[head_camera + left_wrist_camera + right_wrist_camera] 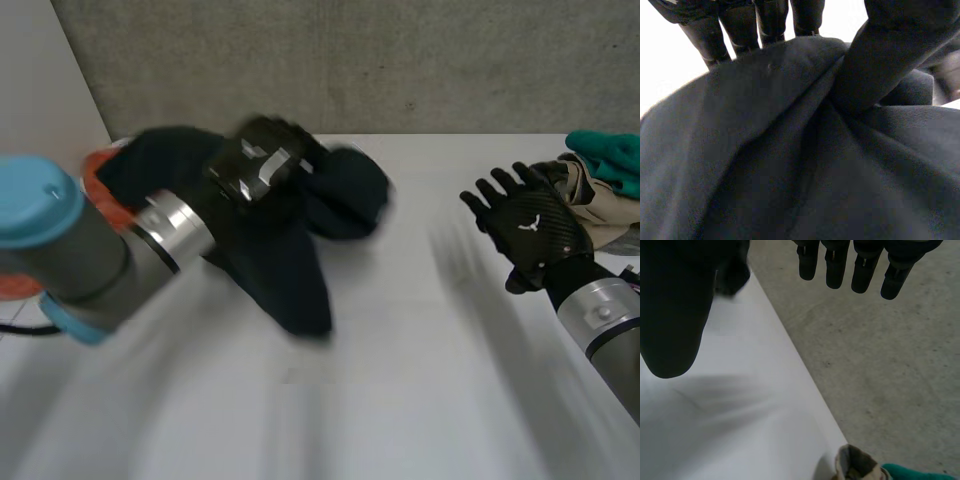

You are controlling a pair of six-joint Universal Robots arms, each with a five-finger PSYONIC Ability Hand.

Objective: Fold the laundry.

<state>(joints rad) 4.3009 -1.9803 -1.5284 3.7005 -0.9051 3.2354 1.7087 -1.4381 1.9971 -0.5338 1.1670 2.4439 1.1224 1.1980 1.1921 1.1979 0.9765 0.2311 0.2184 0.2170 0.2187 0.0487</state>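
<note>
Head view: dark garment (pixel 290 270), pinched in the left hand (pixel 262 160), hangs bunched above the counter (pixel 420 380); right hand (pixel 530 225) spread beside piled cloths (pixel 600 200).

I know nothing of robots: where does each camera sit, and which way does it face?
Head view: between and behind the arms, looking down at the white table; shows both arms, the left hand on the dark garment, the open right hand.
Left wrist view: on that wrist, looking along the palm; fingers and thumb pinch the dark garment.
Right wrist view: on that wrist, looking past straight fingers at the table's edge.
Shared: head and right wrist views show the beige garment, teal garment.
</note>
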